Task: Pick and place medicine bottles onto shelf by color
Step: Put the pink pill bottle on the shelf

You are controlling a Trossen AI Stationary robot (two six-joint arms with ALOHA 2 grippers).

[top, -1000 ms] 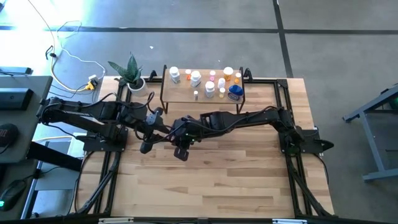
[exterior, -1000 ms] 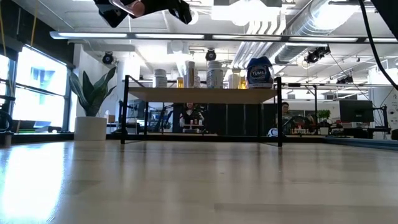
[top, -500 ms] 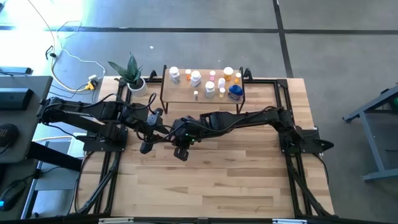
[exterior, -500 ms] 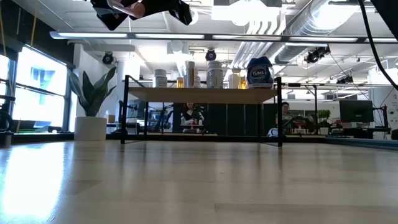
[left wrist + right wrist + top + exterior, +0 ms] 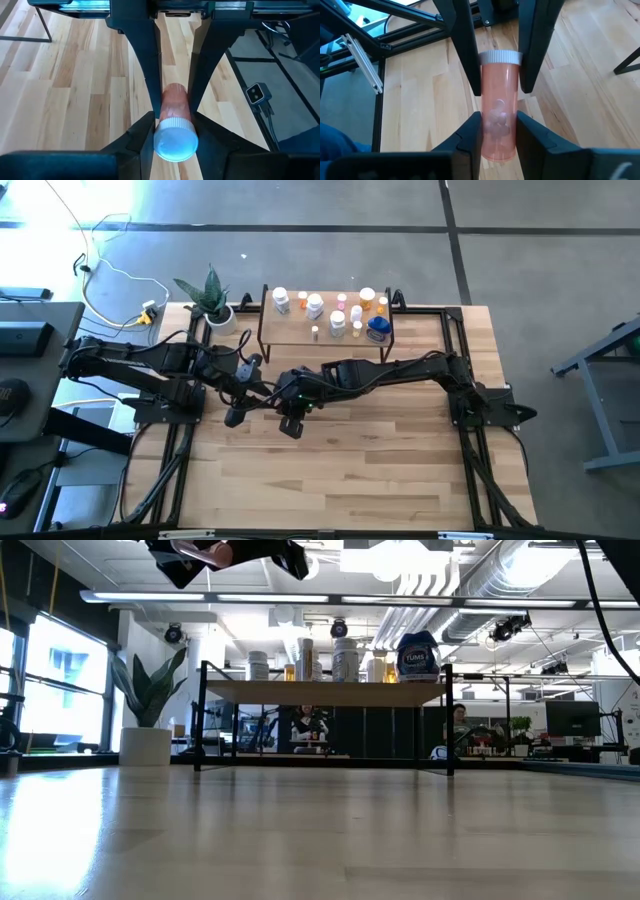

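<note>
While both arms meet at frame centre-left, the right gripper (image 5: 497, 135) and left gripper (image 5: 172, 125) both clamp the same pink bottle (image 5: 498, 115).

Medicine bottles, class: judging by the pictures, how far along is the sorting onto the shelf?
Looks nearly done: a group of bottles stands on the shelf. In hand: one pink vial, gripped by the right gripper at its base and the left gripper at its capped end, above the table. Left: setting this vial on the shelf; no other loose bottle shows.
</note>
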